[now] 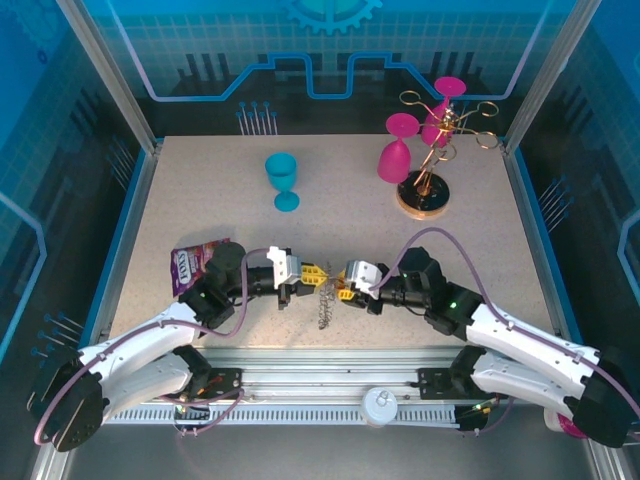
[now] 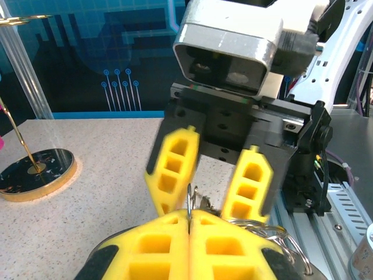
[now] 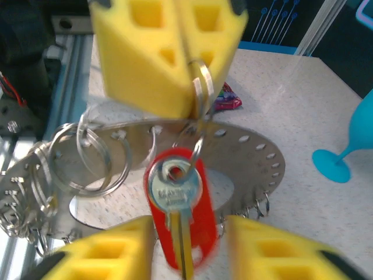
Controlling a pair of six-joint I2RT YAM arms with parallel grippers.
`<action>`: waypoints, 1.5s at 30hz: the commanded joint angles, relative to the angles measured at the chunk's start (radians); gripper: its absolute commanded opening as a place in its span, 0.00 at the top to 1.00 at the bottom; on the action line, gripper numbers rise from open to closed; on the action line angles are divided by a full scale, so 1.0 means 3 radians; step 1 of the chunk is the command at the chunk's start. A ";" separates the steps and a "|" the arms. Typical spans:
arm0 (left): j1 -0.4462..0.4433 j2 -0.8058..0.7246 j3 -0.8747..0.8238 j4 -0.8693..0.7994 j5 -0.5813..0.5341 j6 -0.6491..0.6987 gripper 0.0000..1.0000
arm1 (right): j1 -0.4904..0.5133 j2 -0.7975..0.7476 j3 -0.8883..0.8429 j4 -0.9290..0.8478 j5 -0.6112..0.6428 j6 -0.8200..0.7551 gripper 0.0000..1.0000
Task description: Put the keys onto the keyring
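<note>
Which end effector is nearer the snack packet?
Left. The left end effector sits right of the packet; the right end effector is farther right, beyond the left one.

Robotics lab test cell: speckled table (image 1: 200, 200), aluminium frame posts (image 1: 108, 80), blue circuit-print wall panels (image 1: 330, 60), bench-mounted robot arms (image 1: 150, 345).

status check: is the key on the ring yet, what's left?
Looks done: the key appears to hang by its hole from a small split ring.
In hand: the left gripper is shut on that split ring, in front of the flat keyring. The right gripper is open, with a finger on either side of the key.
Left: I can't tell whether the split ring is joined to the keyring; then release.
</note>
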 commanded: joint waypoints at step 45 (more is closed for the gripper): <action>-0.0008 -0.0063 0.0233 -0.0532 -0.0319 0.0389 0.88 | -0.0178 0.0288 0.0571 -0.0209 -0.0667 -0.0013 1.00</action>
